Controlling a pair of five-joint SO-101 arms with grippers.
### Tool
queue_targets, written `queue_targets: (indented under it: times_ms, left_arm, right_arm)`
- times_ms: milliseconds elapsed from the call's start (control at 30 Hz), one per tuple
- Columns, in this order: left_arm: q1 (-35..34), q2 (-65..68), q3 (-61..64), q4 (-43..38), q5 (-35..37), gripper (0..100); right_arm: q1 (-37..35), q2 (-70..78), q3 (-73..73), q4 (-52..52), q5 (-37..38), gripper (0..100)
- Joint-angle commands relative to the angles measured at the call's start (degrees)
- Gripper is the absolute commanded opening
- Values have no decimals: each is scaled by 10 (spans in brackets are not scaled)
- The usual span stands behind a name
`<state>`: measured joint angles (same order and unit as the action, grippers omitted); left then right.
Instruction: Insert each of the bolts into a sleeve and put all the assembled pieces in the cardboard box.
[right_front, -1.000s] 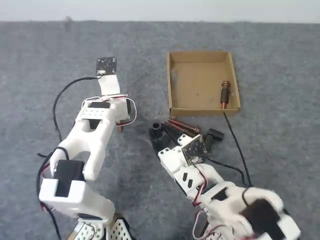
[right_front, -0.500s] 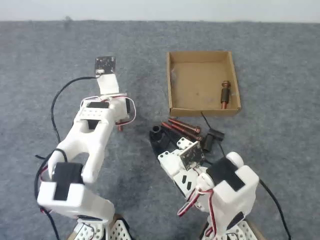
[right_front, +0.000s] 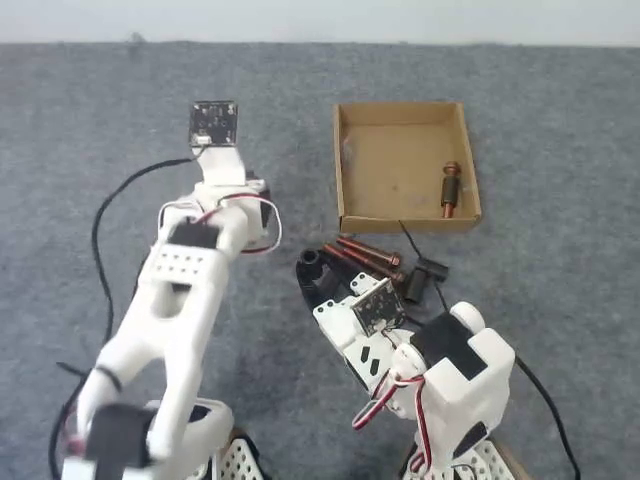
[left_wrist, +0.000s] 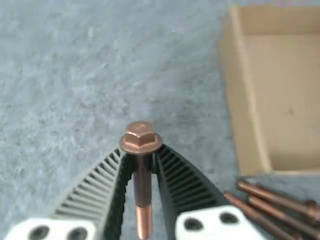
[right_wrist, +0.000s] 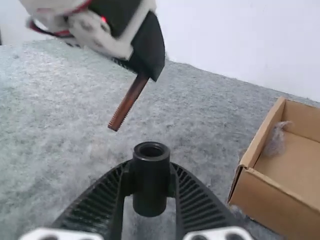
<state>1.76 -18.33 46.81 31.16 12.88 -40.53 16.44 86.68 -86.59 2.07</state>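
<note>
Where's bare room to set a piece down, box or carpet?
The cardboard box floor is bare left of the assembled piece. Open carpet right of the box and far left. Crowded in front of the box: loose bolts, a sleeve, a cable.

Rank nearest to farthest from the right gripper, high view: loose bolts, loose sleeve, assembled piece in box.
From the right gripper:
1. Loose bolts, just beside it, toward the box.
2. Loose sleeve, beyond them, off to the side.
3. Assembled piece, inside the box by its side wall.
</note>
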Motion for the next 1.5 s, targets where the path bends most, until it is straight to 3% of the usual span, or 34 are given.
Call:
queue_targets:
  times_ms: [0, 200, 433, 567, 700, 900, 1133, 1467]
  left_arm:
    - [27, -127, 30, -15, -3, 13]
    - [74, -236, 109, -42, -2, 13]
    - [84, -341, 244, -215, 4, 13]
    - [94, -404, 305, -275, 81, 13]
    - [119, -442, 330, -277, 127, 13]
    - [120, -453, 336, -273, 127, 13]
    - [120, -457, 327, -198, 127, 13]
    - [120, -457, 339, -196, 108, 12]
  right_arm:
    - [-5, -4, -19, 1, 7, 6]
    - [-20, -4, -16, 1, 8, 6]
    - [-26, -3, -16, 2, 8, 6]
    - [-26, -3, -18, 6, 8, 6]
    - [-26, -5, -29, 42, 8, 6]
    - [-26, -6, -30, 44, 8, 6]
    - [-25, -7, -28, 45, 8, 6]
    - [-14, -8, -28, 42, 7, 6]
